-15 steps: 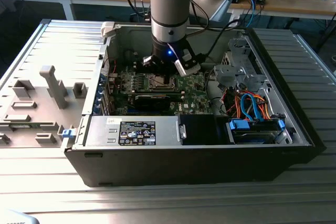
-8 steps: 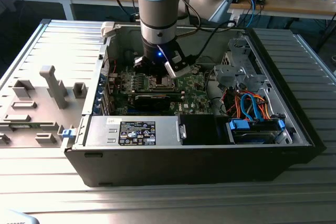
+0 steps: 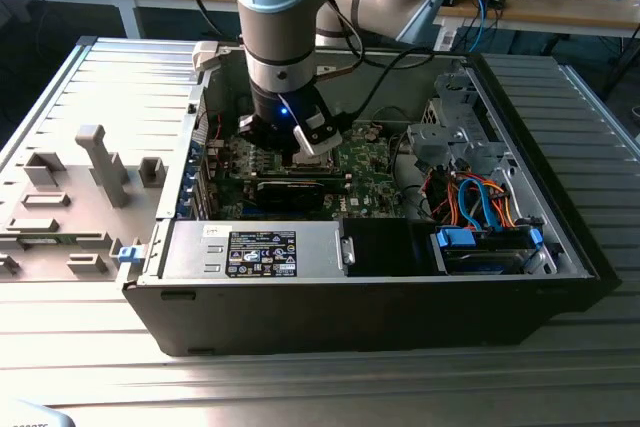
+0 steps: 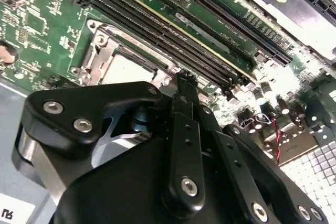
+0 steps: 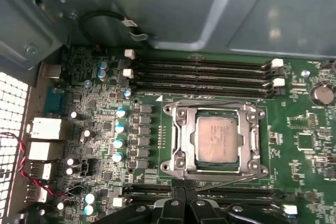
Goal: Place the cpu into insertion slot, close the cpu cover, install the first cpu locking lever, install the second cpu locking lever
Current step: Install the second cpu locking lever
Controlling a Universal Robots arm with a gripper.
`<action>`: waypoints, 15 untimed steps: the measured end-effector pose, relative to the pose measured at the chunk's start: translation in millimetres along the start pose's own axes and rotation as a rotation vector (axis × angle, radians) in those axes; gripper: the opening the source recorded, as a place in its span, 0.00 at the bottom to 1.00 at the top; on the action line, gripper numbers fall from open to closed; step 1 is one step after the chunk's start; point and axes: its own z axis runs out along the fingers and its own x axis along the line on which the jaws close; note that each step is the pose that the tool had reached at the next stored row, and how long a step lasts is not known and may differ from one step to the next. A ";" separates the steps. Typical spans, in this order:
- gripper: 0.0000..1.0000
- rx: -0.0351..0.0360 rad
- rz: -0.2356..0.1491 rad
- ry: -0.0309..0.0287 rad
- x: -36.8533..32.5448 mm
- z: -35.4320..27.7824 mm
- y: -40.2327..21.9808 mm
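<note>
Exterior view: an open black desktop case (image 3: pixel 560 247) lies on a ribbed grey metal bench (image 3: pixel 300 387). The arm's grey-and-blue wrist reaches down into it, the gripper (image 3: pixel 300 147) low over the green motherboard (image 3: pixel 365 162). A boxy silver power supply (image 3: pixel 250 250) with a dark printed label sits along the near edge; the print is too small to read. Orange and blue cables (image 3: pixel 480 197) bundle toward the exterior view's right.

Second wrist view: the gripper (image 4: pixel 181 80), matte black with round silver screws, has its jaws drawn narrow, the tips together and holding nothing, just beside the socket corner. The cpu (image 4: pixel 128 69) shows as a pale flat square.

First wrist view: the cpu (image 5: pixel 219 138), dull silver-grey with faint unreadable print, sits inside the insertion slot (image 5: pixel 181 140). The cpu cover (image 5: pixel 252 142), a thin silvery frame, lies flat around it. Four long black memory slots (image 5: pixel 202 74) run parallel beside the socket. The gripper (image 5: pixel 185 188) tips rest near the socket's edge.
</note>
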 end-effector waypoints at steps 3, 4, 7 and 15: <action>0.11 -0.0143 -0.008 0.0007 12.7 17.0 -2.8; 0.11 -0.0195 -0.031 0.0048 14.0 24.3 -2.8; 0.11 -0.0249 -0.082 0.0149 14.0 27.4 2.0; 0.11 -0.0274 -0.107 0.0199 12.2 30.4 2.6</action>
